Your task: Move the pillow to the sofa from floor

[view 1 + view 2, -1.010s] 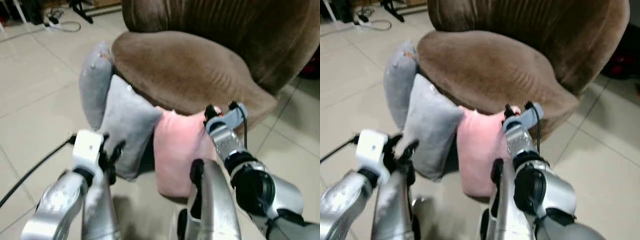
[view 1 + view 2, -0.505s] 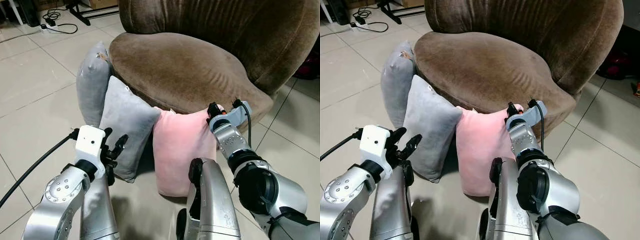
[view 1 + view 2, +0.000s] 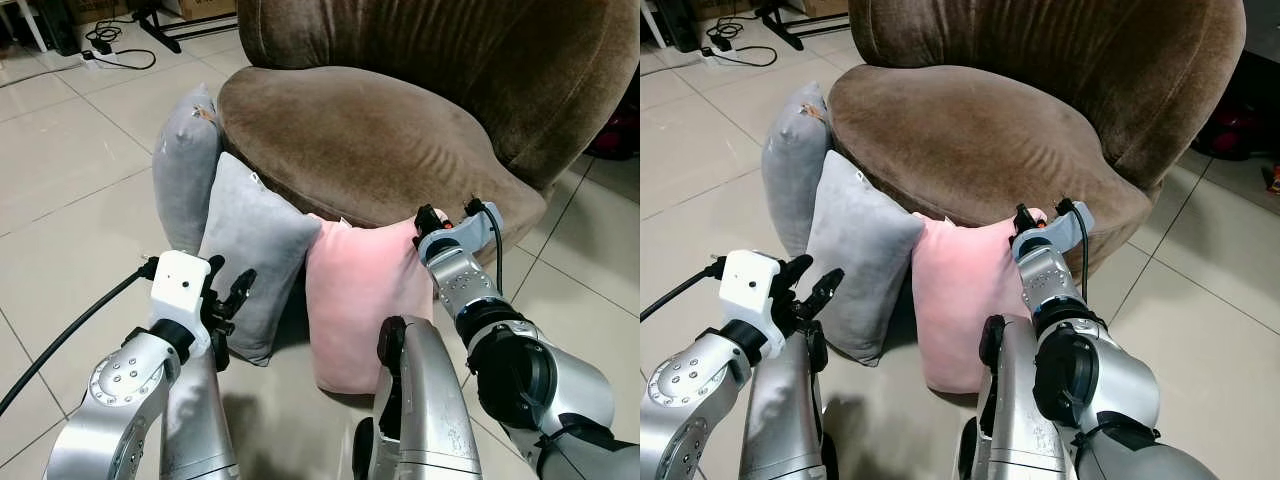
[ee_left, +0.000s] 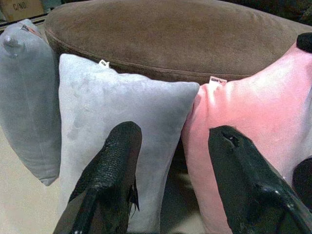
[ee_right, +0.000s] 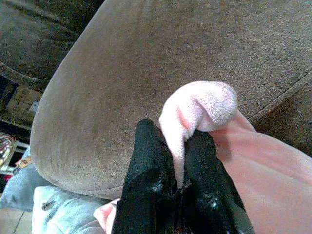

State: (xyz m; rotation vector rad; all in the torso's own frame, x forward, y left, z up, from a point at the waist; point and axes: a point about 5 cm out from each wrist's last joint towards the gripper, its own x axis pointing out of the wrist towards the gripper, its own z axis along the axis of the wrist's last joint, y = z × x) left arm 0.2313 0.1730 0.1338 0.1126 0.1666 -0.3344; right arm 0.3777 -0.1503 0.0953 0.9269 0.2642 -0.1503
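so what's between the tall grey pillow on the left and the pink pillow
A second, lighter grey pillow stands between the tall grey pillow and the pink pillow, leaning on the sofa; the left wrist view shows it best.

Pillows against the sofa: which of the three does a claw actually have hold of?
The pink pillow, rightmost of the three. The right claw is pinched shut on its top corner. The two grey pillows beside it are untouched; the left claw hangs open short of them.
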